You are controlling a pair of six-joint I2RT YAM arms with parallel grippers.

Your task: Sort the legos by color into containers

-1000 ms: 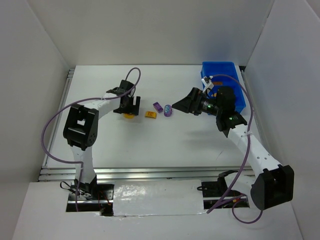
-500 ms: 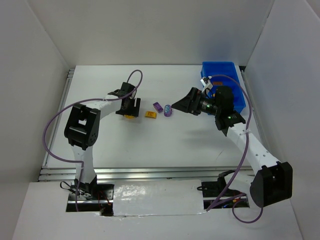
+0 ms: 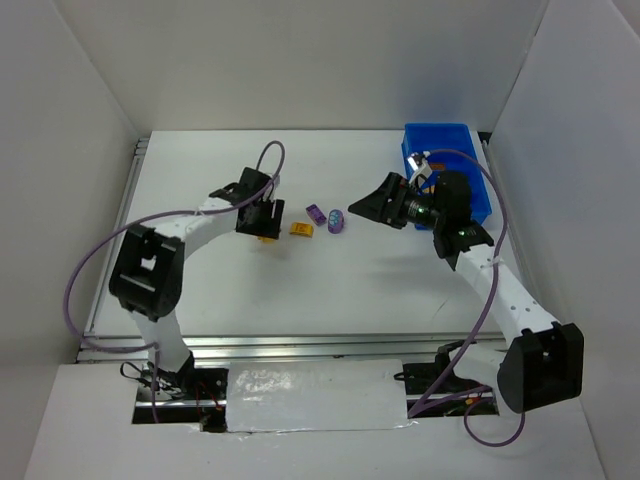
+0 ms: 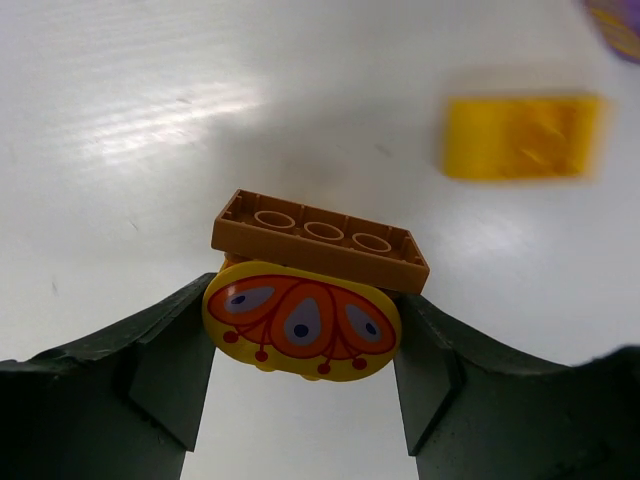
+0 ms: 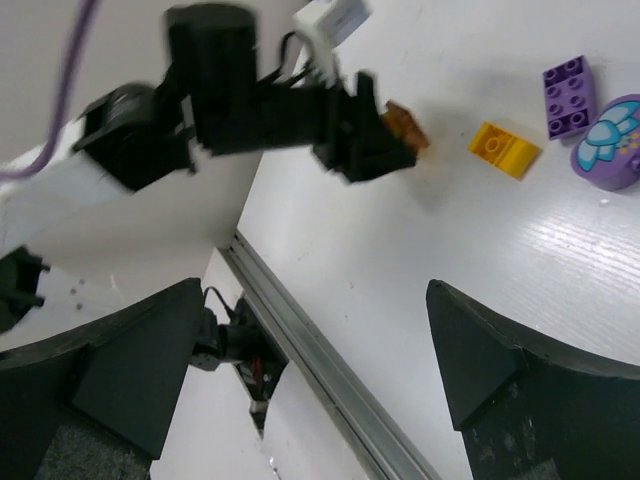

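So, the left claw is clamped on a yellow printed piece with an orange brick stuck to it, mid-left over the desk. The right claw hangs wide open and empty near the blue tray at far right. Legos are light, hard, slick plastic, so I'd squeeze the flat sides squarely.

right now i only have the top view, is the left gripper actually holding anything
observer: yes. In the left wrist view the left gripper is shut on a yellow piece.
operator: just that one piece
observer: no, a brown brick sits tight against it, on the side away from the camera.
operator: what's the yellow one like
observer: rounded, with an orange print and blue dots.
operator: and the right gripper
observer: in the right wrist view the right gripper is open, with nothing between its fingers.
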